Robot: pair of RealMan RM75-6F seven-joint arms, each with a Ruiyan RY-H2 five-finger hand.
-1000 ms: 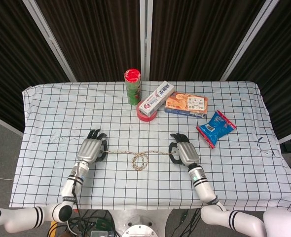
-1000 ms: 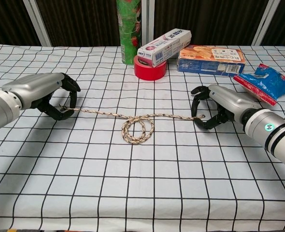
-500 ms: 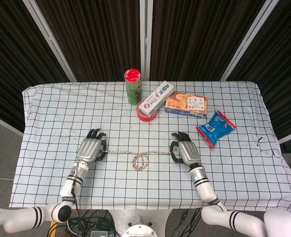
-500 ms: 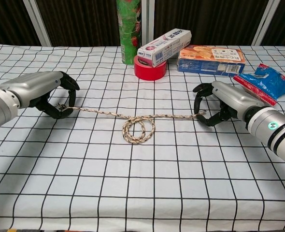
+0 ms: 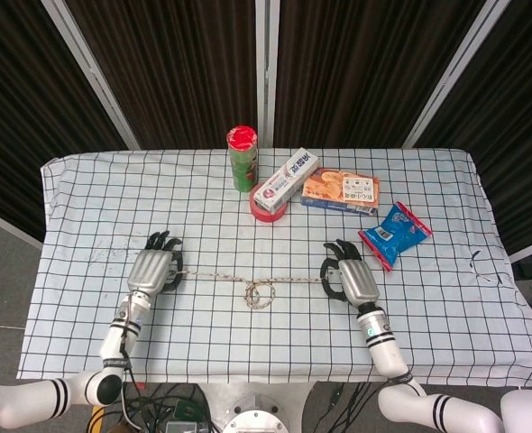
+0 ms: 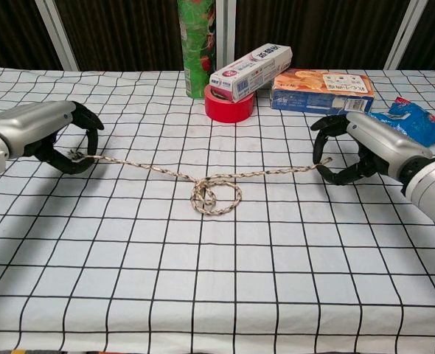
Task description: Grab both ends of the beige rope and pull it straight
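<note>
The left hand is pinching the left end of the rope, and the right hand is pinching its right end, fingers curled around each tip. The rope is lying across the near-middle of the table, running between the two hands, which are sitting well apart. Both ends are being held, so the grabbing looks done. The pull is only partly there: a small loop is sitting midway along the rope, and the hands are needing to spread wider to draw it out.
</note>
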